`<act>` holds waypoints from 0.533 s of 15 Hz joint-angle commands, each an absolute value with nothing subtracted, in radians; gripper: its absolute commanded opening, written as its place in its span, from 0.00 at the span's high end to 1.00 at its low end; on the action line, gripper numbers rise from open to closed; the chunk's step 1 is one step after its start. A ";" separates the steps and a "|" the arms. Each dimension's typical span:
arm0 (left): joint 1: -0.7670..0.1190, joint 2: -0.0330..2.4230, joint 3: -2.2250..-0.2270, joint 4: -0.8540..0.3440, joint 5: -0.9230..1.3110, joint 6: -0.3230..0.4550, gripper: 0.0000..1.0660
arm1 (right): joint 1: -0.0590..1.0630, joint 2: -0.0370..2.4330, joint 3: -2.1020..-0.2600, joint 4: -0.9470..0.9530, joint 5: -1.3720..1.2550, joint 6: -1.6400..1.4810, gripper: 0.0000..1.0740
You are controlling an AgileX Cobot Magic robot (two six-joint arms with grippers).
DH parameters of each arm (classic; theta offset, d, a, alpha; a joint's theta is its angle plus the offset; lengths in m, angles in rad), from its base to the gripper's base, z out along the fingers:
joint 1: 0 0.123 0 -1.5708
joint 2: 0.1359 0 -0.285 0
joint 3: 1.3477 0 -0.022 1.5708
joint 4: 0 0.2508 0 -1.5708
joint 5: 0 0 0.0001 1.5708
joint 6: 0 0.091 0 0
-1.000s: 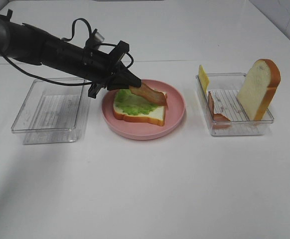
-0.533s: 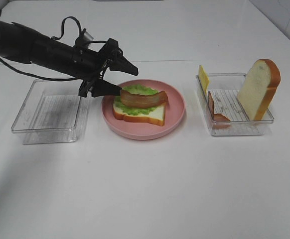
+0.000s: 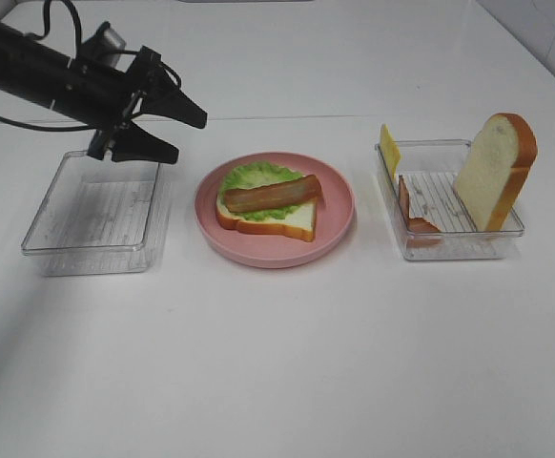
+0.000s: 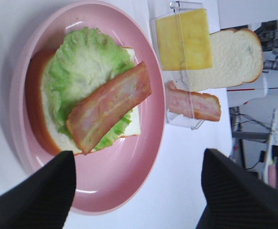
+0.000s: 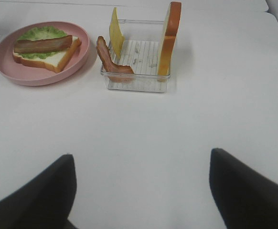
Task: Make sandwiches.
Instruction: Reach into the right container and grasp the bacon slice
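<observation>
From the high camera we see the left pincer spread wide and holding nothing, near the far corner of the left tray, apart from the pink plate. There a bacon strip lies across lettuce on a bread slice. The right wrist view shows us the right pincer, likewise wide open and bare above the surface. Beyond it are a second bacon strip, cheese slice and upright bread in the right tray.

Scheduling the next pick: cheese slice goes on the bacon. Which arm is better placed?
Right, likely. The cheese slice stands in the tray on that side, and the right gripper faces it, open and empty. The left gripper is open too, but beyond the pink plate.
</observation>
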State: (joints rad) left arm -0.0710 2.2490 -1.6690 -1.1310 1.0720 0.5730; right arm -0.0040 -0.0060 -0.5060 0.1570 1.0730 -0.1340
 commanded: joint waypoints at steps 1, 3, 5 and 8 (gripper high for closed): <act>-0.067 2.171 -1.673 -1.004 1.071 0.512 0.37 | -0.012 -0.019 -0.506 0.158 1.066 -0.141 0.31; -0.067 2.075 -1.673 -0.806 1.066 0.393 0.37 | -0.012 -0.019 -0.506 0.158 1.066 -0.141 0.31; -0.067 1.961 -1.673 -0.613 1.079 0.257 0.37 | -0.012 -0.019 -0.506 0.158 1.066 -0.141 0.31; -0.067 1.795 -1.673 -0.409 1.129 0.109 0.37 | -0.012 -0.019 -0.506 0.158 1.066 -0.141 0.31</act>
